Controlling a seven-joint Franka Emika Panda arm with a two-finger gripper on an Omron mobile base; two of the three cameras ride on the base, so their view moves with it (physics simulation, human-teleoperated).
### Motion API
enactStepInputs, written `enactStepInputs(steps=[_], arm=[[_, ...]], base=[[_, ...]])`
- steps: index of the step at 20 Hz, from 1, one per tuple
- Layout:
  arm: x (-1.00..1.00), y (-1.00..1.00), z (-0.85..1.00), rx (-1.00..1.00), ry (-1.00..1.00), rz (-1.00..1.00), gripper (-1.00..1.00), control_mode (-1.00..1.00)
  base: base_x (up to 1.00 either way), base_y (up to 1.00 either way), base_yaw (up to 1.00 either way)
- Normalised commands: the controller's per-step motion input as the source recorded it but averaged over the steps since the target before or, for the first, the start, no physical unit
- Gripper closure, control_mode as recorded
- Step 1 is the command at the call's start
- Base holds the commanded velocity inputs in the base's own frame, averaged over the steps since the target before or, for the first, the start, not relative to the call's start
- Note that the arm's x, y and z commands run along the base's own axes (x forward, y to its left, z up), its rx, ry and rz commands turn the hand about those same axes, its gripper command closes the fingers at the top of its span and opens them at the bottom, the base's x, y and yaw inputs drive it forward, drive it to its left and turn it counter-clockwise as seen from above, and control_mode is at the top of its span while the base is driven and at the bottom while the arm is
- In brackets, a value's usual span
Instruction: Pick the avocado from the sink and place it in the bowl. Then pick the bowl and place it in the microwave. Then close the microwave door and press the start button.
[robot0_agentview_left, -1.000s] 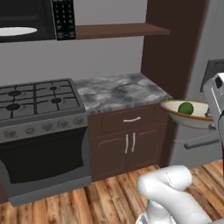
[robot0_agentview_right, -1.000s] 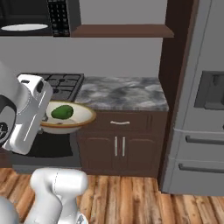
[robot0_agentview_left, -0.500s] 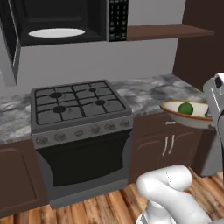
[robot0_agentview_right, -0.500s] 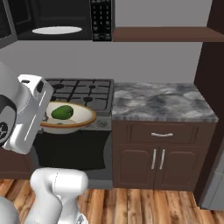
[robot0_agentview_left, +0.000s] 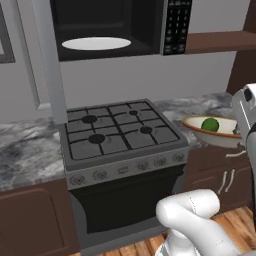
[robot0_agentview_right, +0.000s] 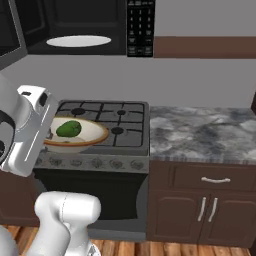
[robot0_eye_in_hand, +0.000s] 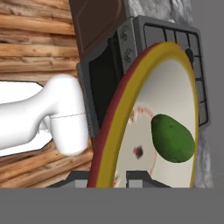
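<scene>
The gripper (robot0_eye_in_hand: 119, 177) was clamped on the rim of the bowl (robot0_agentview_right: 75, 135), carrying it level in the air before the stove (robot0_agentview_left: 120, 131) — the avocado (robot0_agentview_right: 68, 128) lay inside. Above, the microwave (robot0_agentview_left: 112, 27) stood open.

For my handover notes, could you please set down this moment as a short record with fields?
avocado: lying inside the bowl
bowl: held up off the surfaces by the gripper, which clamps its rim
microwave: above the stove, cavity exposed, white turntable plate inside
microwave door: swung open, its grey edge facing the camera
task stage: avocado in bowl; bowl not yet in microwave
</scene>
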Motion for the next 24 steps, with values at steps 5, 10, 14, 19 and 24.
enactStepInputs(steps=[5,10,14,19,24], arm=[[0.0,0.0,0.0,0.0,0.0,0.0,1.0,1.0],[0.0,0.0,0.0,0.0,0.0,0.0,1.0,1.0],[0.0,0.0,0.0,0.0,0.0,0.0,1.0,1.0],[0.0,0.0,0.0,0.0,0.0,0.0,1.0,1.0],[0.0,0.0,0.0,0.0,0.0,0.0,1.0,1.0]], base=[[0.57,0.2,0.11],[0.09,0.19,0.09],[0.0,0.2,0.0],[0.0,0.01,0.0],[-0.28,0.0,0.0]])
